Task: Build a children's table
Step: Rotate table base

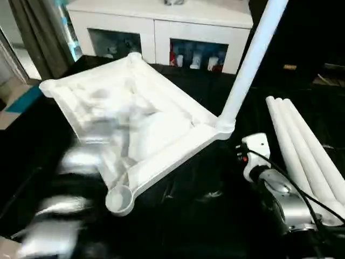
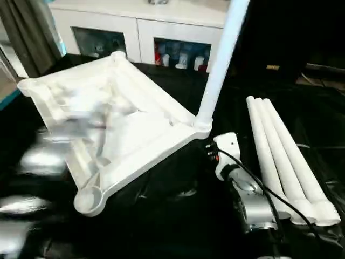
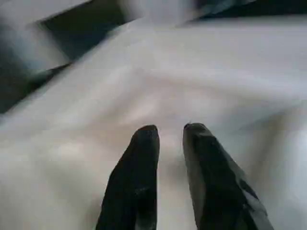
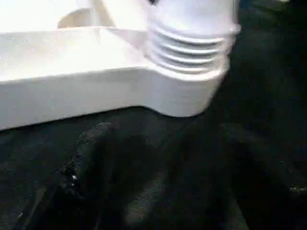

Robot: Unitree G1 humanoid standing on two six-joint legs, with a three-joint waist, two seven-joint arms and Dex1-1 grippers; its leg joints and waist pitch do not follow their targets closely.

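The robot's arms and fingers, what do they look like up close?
The right forearm is shiny silver metal with a white block at its end, a small red light and a black cable running along it. The left gripper has two black, tapered, round-tipped fingers.

White ribbed table top point(image 1: 135, 124) lies upside down on the black sheet, turned diamond-wise, one leg point(image 1: 249, 65) standing upright in its right corner socket. Three loose legs point(image 2: 283, 159) lie side by side to its right, touching.
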